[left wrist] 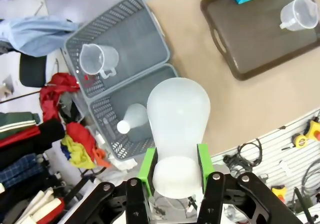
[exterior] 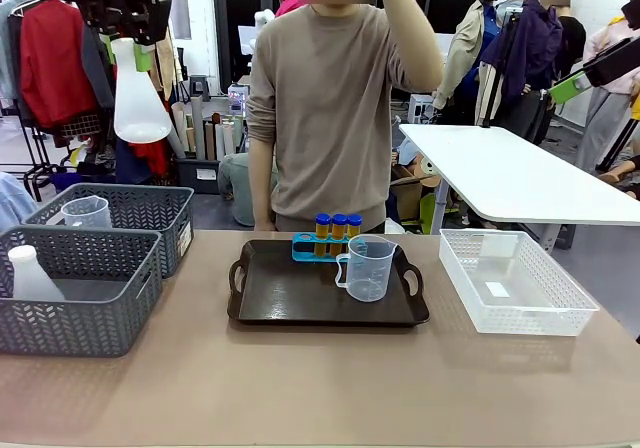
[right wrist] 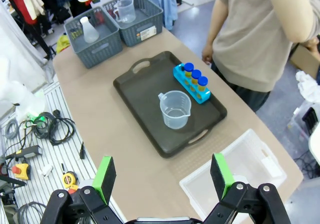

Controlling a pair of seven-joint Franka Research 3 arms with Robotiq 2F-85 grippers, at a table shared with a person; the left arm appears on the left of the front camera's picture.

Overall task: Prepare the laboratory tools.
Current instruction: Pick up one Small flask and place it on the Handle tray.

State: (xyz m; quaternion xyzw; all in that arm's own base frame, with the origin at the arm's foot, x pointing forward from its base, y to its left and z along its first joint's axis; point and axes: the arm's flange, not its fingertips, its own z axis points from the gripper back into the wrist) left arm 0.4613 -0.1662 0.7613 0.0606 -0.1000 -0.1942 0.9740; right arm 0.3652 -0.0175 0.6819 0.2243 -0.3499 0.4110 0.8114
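Observation:
My left gripper point(exterior: 132, 56) hangs high at the far left, shut on the neck of a white translucent conical flask point(exterior: 140, 103). In the left wrist view the flask point(left wrist: 178, 119) sits between the green pads, over the grey baskets. On the black tray point(exterior: 285, 293) stand a clear beaker point(exterior: 367, 267) and a blue rack point(exterior: 318, 247) with three orange blue-capped tubes point(exterior: 339, 226). My right gripper point(right wrist: 162, 178) is open and empty, high above the table's near right corner. Its green pad point(exterior: 570, 88) shows at the upper right.
Two grey baskets stand at the left. The near one point(exterior: 75, 308) holds a second flask point(exterior: 30, 276), the far one point(exterior: 135, 208) a second beaker point(exterior: 86, 212). A white mesh basket point(exterior: 515, 280) sits right of the tray. A person point(exterior: 335, 118) stands behind the tray.

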